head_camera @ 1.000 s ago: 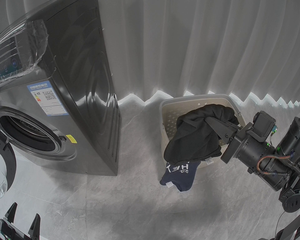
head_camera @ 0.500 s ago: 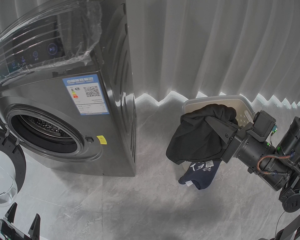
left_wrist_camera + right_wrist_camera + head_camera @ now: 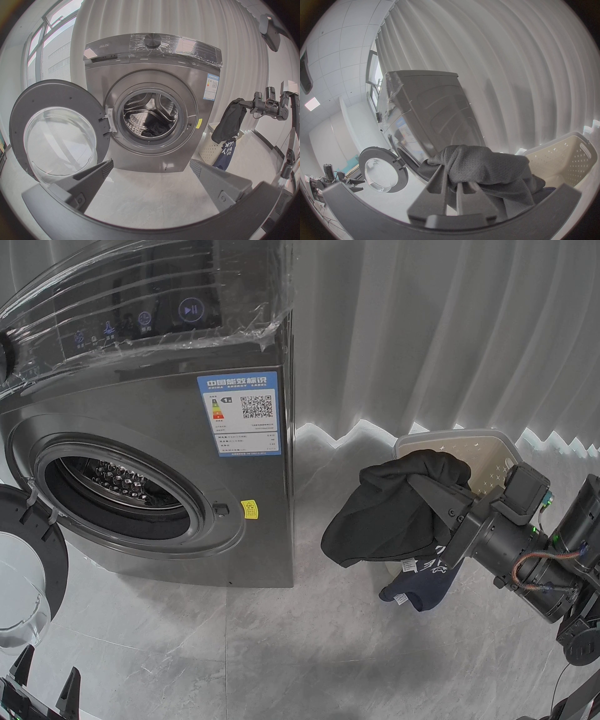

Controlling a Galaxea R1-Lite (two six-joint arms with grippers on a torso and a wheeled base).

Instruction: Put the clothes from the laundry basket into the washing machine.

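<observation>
The grey washing machine stands at the left with its round door swung open. A dark piece lies in the drum. The beige laundry basket sits on the floor at the right. My right gripper is shut on a black garment, which hangs in the air over the basket's near left side. A navy garment with white print dangles below it, in front of the basket. Low at the left, my left gripper is open and holds nothing.
A white pleated curtain closes off the back. Plastic film covers the washer's control panel. Bare grey floor tiles lie between the washer and the basket. The open door juts out toward my left gripper.
The whole head view has swung toward the washing machine's front, so the camera moved. The right gripper still holds the black garment, which now hangs further off the basket toward the washer.
</observation>
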